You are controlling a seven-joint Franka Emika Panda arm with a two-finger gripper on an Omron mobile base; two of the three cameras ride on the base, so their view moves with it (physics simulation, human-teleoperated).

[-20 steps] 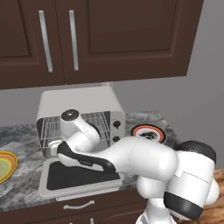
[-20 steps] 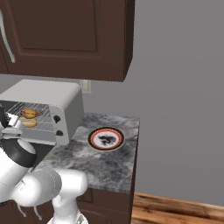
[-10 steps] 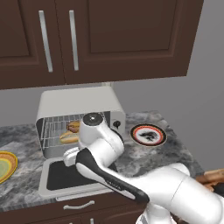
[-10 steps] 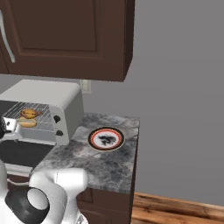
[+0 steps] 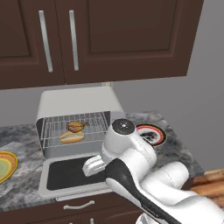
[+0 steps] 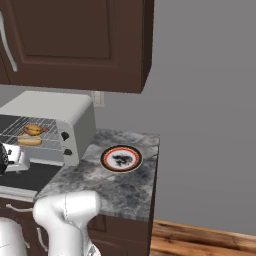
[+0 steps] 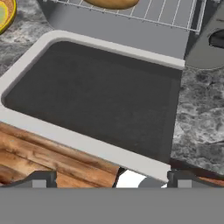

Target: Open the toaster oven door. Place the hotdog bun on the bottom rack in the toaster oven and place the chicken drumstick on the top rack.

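The toaster oven point(image 5: 78, 101) stands on the counter with its door point(image 5: 70, 173) folded down flat. Inside, the brown chicken drumstick point(image 5: 76, 126) lies on the wire rack point(image 5: 97, 127). The paler hotdog bun point(image 5: 72, 138) lies in front of it on the same rack point(image 5: 94, 141). Both foods also show in the right base view, drumstick point(image 6: 33, 130) behind bun point(image 6: 29, 140). My gripper point(image 7: 111, 181) hangs open and empty over the door's dark glass point(image 7: 96, 100), its fingertips point(image 7: 41, 179) wide apart. In the left base view the gripper point(image 5: 89, 167) sits above the door's right part, outside the oven mouth.
A red-rimmed plate point(image 5: 151, 134) lies on the counter right of the oven, also in the right base view point(image 6: 121, 158). A yellow plate point(image 5: 4, 164) sits at the far left. Dark cabinets point(image 5: 87, 39) hang overhead. The oven's knobs point(image 6: 65, 142) face front.
The arm has drawn back from the oven mouth and swung right. The hand now hovers over the open door, and both foods lie uncovered on the rack.
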